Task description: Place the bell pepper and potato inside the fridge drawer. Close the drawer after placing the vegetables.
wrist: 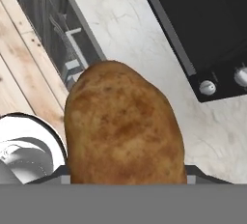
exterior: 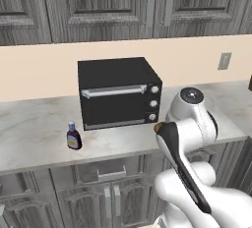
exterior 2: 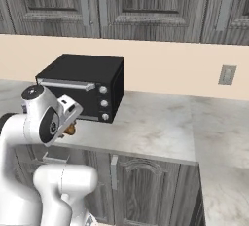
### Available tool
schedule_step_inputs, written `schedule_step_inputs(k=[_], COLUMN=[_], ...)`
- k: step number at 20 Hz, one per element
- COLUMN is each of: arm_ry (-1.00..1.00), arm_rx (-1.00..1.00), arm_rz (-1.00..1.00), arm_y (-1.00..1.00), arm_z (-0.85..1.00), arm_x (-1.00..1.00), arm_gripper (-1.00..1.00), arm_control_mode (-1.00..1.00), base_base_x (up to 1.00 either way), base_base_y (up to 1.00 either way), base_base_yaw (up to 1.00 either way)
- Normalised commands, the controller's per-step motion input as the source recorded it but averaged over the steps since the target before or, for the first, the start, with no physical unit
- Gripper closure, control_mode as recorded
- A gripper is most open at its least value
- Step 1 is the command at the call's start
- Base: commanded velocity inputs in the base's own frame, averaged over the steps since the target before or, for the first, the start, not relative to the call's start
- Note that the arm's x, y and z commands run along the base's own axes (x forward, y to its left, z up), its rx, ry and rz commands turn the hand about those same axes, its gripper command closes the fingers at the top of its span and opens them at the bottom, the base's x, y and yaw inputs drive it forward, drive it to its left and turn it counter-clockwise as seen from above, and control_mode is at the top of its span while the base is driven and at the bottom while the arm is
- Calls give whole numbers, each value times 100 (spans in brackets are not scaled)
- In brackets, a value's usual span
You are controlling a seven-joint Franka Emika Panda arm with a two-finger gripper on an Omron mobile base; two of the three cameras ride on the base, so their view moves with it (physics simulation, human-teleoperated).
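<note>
Carrying the potato [wrist: 124, 126] clamped in my gripper [wrist: 126, 172], I hold it above the worktop [wrist: 140, 44] edge, near the black toaster oven [exterior: 118, 92]. This looks like the transport step; next I must swing toward the fridge drawer and lower it in.

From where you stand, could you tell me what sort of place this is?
A kitchen, most likely, and a rendered one: a black toaster oven sits on a marble-look counter, with grey wood cabinets above and below, and a small sauce bottle beside the oven.
</note>
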Motion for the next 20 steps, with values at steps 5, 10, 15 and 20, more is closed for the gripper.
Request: schedule_step_inputs(k=[5,10,15,20], arm_ry=[0,0,0,0], arm_rx=[0,0,0,0], arm_rz=[0,-3,-1,0], arm_y=[2,8,0,0], arm_z=[1,0,-3,0], arm_x=[-3,0,-6,0], arm_gripper=[100,100,100,100], arm_control_mode=[-100,-100,100,100], base_base_x=[0,0,-23,-98], base_base_y=[0,0,-1,-20], base_base_yaw=[0,0,0,0])
